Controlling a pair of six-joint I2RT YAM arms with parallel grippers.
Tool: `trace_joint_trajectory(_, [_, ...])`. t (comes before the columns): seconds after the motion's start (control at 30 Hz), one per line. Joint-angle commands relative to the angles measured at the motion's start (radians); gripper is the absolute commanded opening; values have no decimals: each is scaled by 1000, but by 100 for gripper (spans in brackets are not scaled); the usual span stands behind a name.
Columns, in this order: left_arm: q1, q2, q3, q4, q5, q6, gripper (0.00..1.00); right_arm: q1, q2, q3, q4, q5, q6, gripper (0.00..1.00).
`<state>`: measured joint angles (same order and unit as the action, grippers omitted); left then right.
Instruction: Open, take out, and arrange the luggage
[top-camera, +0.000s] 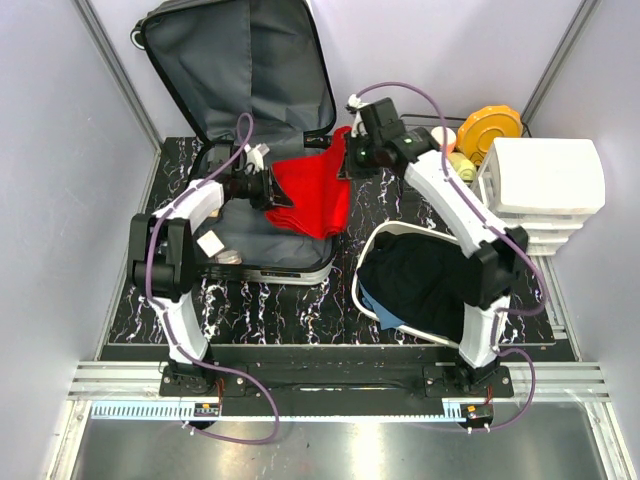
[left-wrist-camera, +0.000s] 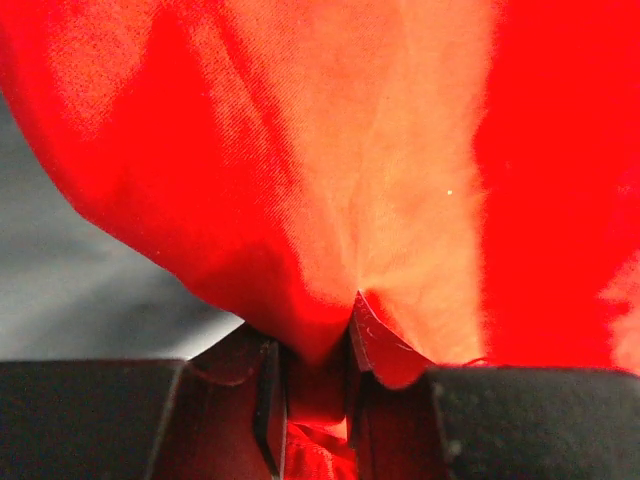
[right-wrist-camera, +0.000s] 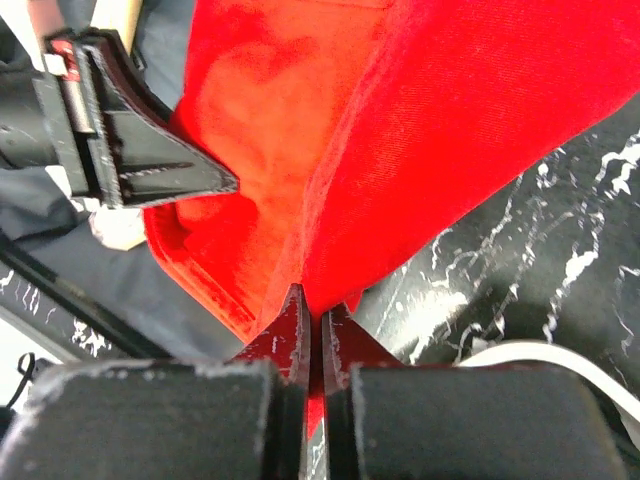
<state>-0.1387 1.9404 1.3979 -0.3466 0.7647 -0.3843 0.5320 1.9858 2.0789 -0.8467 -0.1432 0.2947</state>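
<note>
Red woven cloth (top-camera: 318, 192) half out of the open hard-shell suitcase with dark grey lining (top-camera: 235, 75), back left on the black marbled worktop (top-camera: 300, 300), spilling over its right rim. Taking-out step in hand. Next: raise both ends together, clear the rim, then lay flat on bare worktop for arranging. Left jaws narrow, pinching a bunched fold of the cloth. Right jaws pressed together at its far edge, probably gripping a thin hem, though hard to confirm from the wrist view.
</note>
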Motion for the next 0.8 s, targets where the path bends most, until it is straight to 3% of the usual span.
trace_joint_trajectory(0.0, [-73,-178,61,-18,165,27,0,-52,-278,-130,-12,-129,-37,0])
trace_joint_trajectory(0.17, [-159,-207,46,-100,157,65,0,-164,-520,-440,-54,-290,23,0])
trace_joint_trajectory(0.3, [-245,-201,52,-89,108,65,0,-245,-643,-571,-129,-326,58,0])
trace_joint_trajectory(0.47, [-279,-114,96,-43,53,0,16,-253,-720,-729,-57,-311,84,0])
trace_joint_trajectory(0.57, [-292,-72,108,-51,50,7,36,-254,-685,-734,-26,-325,95,0])
trace_joint_trajectory(0.6, [-292,-69,93,-51,50,8,53,-254,-676,-726,-23,-331,98,0])
trace_joint_trajectory(0.7, [-292,-69,60,-69,27,33,73,-254,-662,-707,-5,-341,92,0])
trace_joint_trajectory(0.73, [-292,-69,52,-74,22,44,84,-253,-662,-704,4,-343,89,0])
trace_joint_trajectory(0.77, [-292,-66,49,-75,24,45,87,-254,-662,-706,14,-343,89,0])
